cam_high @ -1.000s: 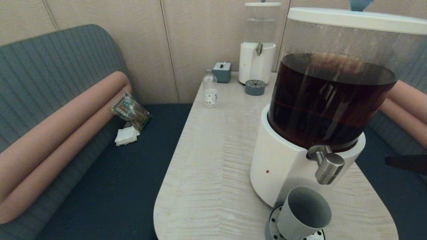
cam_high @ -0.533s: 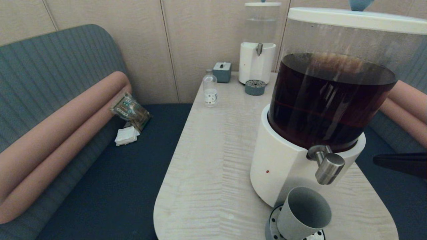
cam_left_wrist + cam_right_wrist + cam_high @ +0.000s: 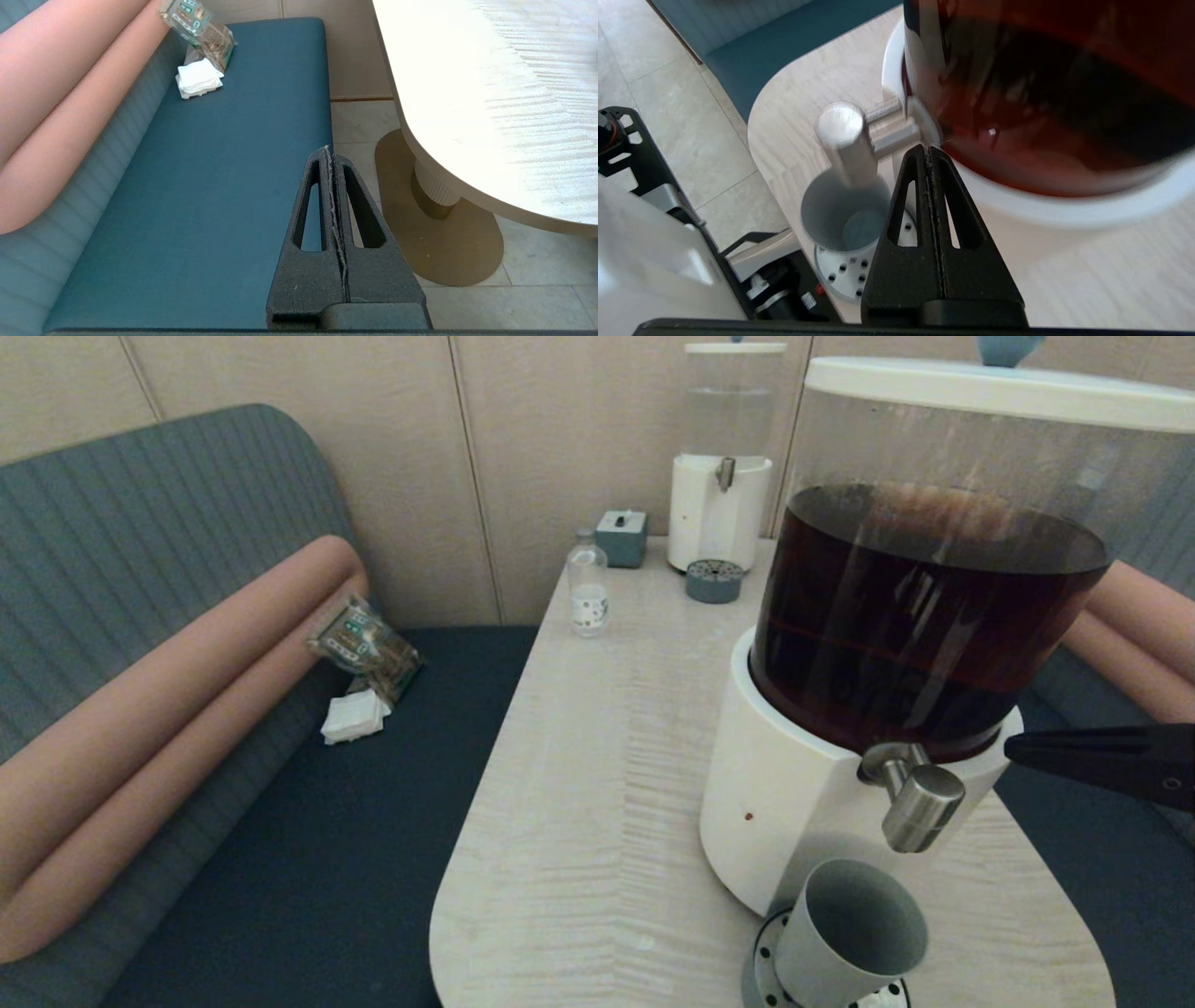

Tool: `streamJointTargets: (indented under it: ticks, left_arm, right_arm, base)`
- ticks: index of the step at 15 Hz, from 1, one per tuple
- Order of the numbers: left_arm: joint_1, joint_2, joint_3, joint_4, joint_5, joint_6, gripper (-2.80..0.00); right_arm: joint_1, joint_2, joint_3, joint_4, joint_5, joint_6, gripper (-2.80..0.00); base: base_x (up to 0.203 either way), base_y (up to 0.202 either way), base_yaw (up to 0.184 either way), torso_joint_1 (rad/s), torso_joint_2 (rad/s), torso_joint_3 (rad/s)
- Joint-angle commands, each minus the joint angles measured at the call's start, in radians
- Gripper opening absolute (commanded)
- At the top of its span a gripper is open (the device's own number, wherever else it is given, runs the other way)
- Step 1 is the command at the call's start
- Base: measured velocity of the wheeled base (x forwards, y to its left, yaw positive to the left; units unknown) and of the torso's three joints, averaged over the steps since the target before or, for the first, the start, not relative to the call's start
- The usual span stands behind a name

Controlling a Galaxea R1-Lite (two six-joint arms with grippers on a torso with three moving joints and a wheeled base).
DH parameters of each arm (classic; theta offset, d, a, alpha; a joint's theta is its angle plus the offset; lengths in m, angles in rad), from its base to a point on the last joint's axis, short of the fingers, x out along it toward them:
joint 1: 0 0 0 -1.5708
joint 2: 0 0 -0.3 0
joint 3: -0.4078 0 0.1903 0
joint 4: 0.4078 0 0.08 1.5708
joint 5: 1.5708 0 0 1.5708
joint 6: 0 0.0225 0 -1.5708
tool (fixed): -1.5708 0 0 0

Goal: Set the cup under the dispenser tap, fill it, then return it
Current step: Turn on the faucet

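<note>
The grey cup (image 3: 845, 933) (image 3: 843, 217) stands upright and empty on the perforated drip plate (image 3: 761, 957), under the steel dispenser tap (image 3: 915, 795) (image 3: 850, 140) of the big white-based dispenser (image 3: 794, 784) with dark brown liquid. My right gripper (image 3: 1013, 747) (image 3: 928, 149) comes in from the right at the dispenser's base rim, shut and empty, its tip a short way right of the tap. My left gripper (image 3: 328, 151) is shut and empty, parked high over the blue bench seat beside the table.
At the back of the pale wood table (image 3: 597, 803) stand a small clear bottle (image 3: 588, 583), a grey box (image 3: 622, 537) and a smaller clear-liquid dispenser (image 3: 721, 476). A snack bag (image 3: 364, 644) and a napkin (image 3: 355, 717) lie on the bench.
My right gripper has moved up and to the left, from beside the table to the dispenser's rim near the tap. The cup and left arm have stayed still.
</note>
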Motion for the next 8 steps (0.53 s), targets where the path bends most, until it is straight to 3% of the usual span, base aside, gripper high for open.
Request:
streamJointTargets:
  ticks: [1, 8]
  left_arm:
    - [0.0, 0.001, 0.0, 0.001, 0.0, 0.001, -2.8]
    - [0.0, 0.001, 0.0, 0.0, 0.0, 0.001, -2.8]
  right_arm:
    - [0.044, 0.049, 0.0, -0.023, -0.032, -0.007, -2.8]
    - [0.084, 0.115, 0.001, -0.061, -0.088, -0.031, -2.8]
  base:
    - [0.0, 0.0, 0.0, 0.0, 0.0, 0.0]
    - [0.0, 0.0, 0.0, 0.0, 0.0, 0.0]
